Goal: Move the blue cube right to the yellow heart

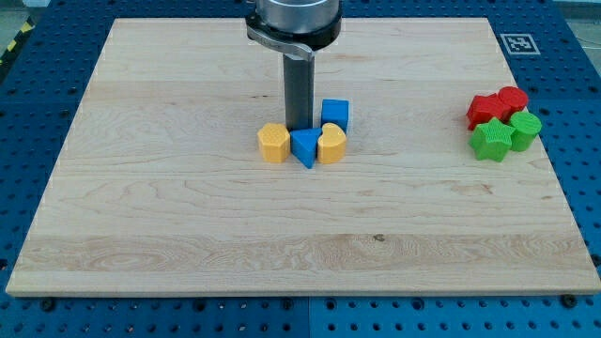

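The blue cube (335,114) sits near the board's middle, just above the yellow heart (331,144) and touching or nearly touching it. A blue triangular block (304,146) lies against the heart's left side, and a yellow hexagonal block (273,143) lies left of that. My tip (300,127) is down just left of the blue cube and just behind the blue triangular block, close to both.
At the view's right stand a red block (485,110), a second red block (513,99), a green star-like block (491,140) and a green block (525,129), clustered together. The wooden board (188,235) lies on a blue perforated table.
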Robot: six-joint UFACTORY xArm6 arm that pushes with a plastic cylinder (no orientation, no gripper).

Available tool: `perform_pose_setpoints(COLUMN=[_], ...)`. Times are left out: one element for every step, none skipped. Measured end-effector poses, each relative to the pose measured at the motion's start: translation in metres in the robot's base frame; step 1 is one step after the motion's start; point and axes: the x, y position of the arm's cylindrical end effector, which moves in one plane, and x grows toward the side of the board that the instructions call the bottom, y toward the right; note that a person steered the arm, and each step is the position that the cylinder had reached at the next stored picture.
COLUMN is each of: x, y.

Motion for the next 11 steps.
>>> perform_pose_setpoints(x=[-0.014,-0.047,-0.051,-0.033,-0.023,-0.042,-0.059,-0.049,-0.040,-0.038,-0.022], y=[0.000,0.009,0.053,0.090,0.112,0.107,0.064,0.017,0.013,0.036,0.066])
